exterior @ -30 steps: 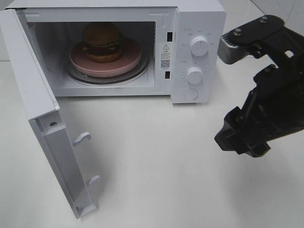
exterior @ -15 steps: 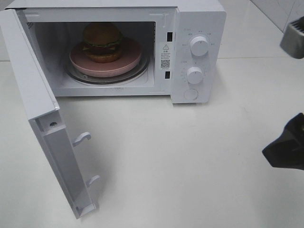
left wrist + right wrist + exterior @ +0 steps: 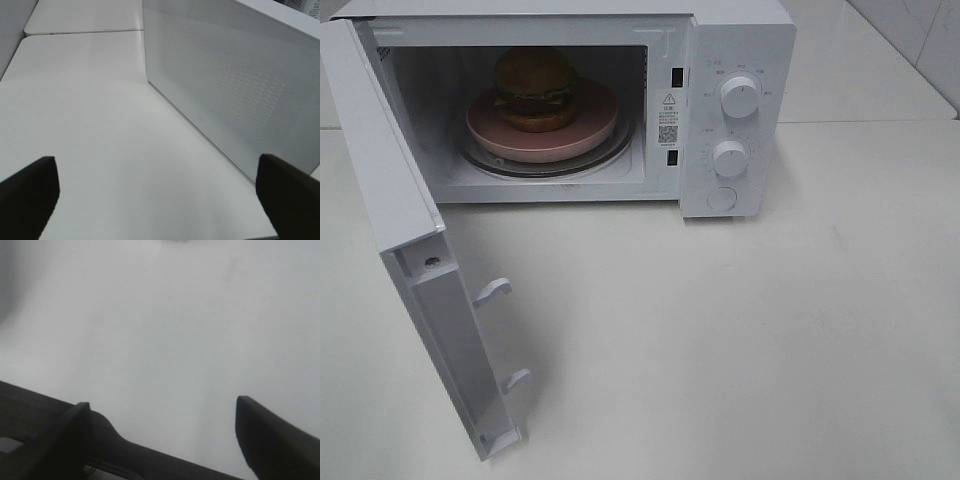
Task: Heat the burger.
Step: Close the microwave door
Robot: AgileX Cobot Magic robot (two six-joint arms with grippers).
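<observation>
the burger (image 3: pixel 534 88) sits upright on a pink plate (image 3: pixel 588 132) inside the microwave (image 3: pixel 740 40), towards the back of the cavity and left of its middle. the plate rests on the round glass turntable (image 3: pixel 623 148), whose rim shows around it. the burger has a brown bun on top and below, with a dark filling and a little green between.

the microwave door (image 3: pixel 390 200) is swung wide open on its left hinge and reaches out towards the camera, its inner face turned to the right. two white latch hooks (image 3: pixel 492 290) stick out from its free edge, one above the other. on the panel right of the cavity are an upper knob (image 3: pixel 739 97), a lower knob (image 3: pixel 730 158) and a round button (image 3: pixel 722 198) under them. a small label (image 3: pixel 667 133) sits on the frame just right of the opening.

the microwave stands on a white desk (image 3: pixel 740 340).

in the left wrist view the left fingers (image 3: pixel 30 192) are spread wide with nothing between them, over the desk and near the door's dotted outer face. in the right wrist view the right fingers (image 3: pixel 270 437) are spread too, gripping nothing, with only bare desk beneath.
</observation>
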